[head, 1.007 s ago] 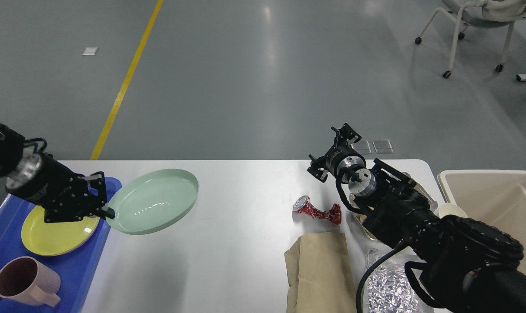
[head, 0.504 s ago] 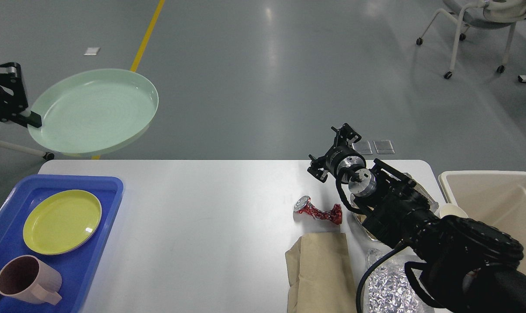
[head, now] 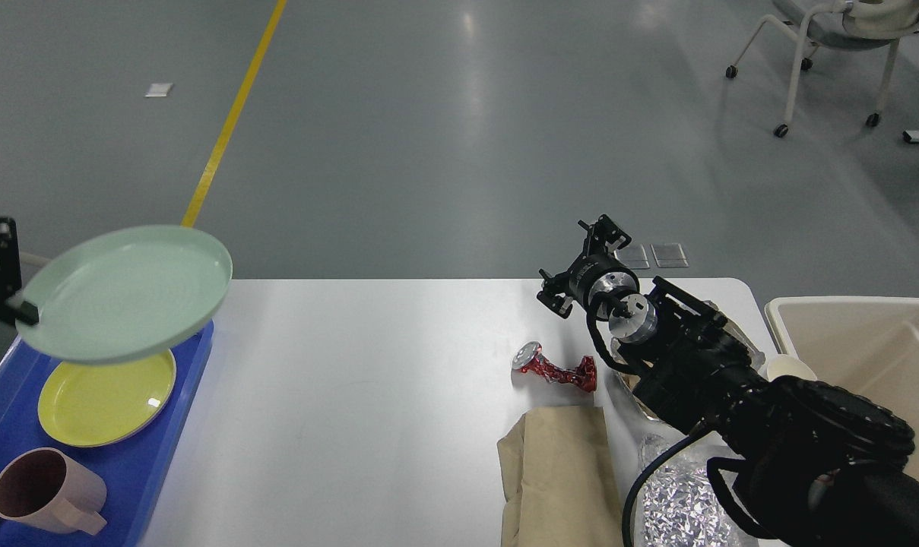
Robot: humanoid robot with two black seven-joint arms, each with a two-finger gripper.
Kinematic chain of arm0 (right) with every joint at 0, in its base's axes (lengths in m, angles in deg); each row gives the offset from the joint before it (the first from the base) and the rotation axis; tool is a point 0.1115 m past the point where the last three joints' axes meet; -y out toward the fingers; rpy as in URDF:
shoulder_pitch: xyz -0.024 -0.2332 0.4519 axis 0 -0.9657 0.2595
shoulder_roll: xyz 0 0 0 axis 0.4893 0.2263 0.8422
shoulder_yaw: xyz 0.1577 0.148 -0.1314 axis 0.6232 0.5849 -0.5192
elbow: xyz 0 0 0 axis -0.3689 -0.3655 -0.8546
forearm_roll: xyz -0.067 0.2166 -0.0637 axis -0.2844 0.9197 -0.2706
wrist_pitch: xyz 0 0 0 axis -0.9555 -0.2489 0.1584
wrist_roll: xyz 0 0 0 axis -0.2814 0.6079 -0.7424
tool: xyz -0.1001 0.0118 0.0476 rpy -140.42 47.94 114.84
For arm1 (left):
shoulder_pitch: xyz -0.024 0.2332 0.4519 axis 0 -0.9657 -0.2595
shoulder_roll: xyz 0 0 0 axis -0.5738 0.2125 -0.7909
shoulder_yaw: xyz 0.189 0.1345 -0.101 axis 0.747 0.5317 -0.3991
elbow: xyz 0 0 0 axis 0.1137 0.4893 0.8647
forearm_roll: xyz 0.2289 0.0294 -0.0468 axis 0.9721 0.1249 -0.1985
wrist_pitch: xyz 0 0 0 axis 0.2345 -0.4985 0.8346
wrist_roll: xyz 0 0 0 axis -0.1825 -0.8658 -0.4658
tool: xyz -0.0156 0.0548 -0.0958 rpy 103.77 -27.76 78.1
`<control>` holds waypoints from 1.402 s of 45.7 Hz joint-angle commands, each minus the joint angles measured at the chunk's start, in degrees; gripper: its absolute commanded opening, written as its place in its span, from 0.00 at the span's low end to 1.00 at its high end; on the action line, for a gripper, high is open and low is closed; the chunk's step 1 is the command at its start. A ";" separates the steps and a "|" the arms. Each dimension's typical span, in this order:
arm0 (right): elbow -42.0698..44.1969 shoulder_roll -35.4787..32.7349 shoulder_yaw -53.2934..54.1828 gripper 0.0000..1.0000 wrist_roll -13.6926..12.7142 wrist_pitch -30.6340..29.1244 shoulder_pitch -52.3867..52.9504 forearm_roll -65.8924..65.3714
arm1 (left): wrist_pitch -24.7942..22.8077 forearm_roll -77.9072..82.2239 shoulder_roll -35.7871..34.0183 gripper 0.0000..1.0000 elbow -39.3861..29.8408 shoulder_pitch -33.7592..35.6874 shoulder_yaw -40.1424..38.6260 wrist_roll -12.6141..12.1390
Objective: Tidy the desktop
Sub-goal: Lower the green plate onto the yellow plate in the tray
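Overhead, left jaws (head: 20, 313) pinch green plate (head: 125, 292)

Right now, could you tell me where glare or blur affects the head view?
In the head view, ceiling lights glare in pale streaks on the floor; the desktop shows a soft sheen; the yellow plate carries one small highlight; the green plate is blurred by motion and the crushed red can looks sharp.

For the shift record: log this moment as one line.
left hand: holds green plate above blue tray | right hand: idle, over desktop | crushed red can: on desktop
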 commanded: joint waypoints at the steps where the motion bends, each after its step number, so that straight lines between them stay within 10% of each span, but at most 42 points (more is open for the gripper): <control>1: 0.01 0.00 0.00 1.00 0.00 0.00 0.00 0.00 | 9.37 -0.01 -4.73 0.00 3.31 -9.68 -3.79 -0.08; 17: 0.01 0.00 0.00 1.00 0.00 0.00 0.00 0.00 | 31.17 -0.19 -9.83 0.01 15.79 -38.69 -24.98 -0.26; 30: 0.01 0.00 0.00 1.00 0.00 0.00 0.00 0.00 | 37.06 -0.19 -8.34 0.01 25.02 -53.46 -34.82 -0.35; 54: 0.01 0.00 0.00 1.00 0.00 0.00 0.00 0.00 | 42.34 -0.28 -5.26 0.02 29.42 -59.97 -38.61 -0.43; 64: 0.01 0.00 0.00 1.00 0.00 0.00 0.00 0.00 | 42.43 -0.28 -3.94 0.08 29.77 -60.24 -40.01 -10.09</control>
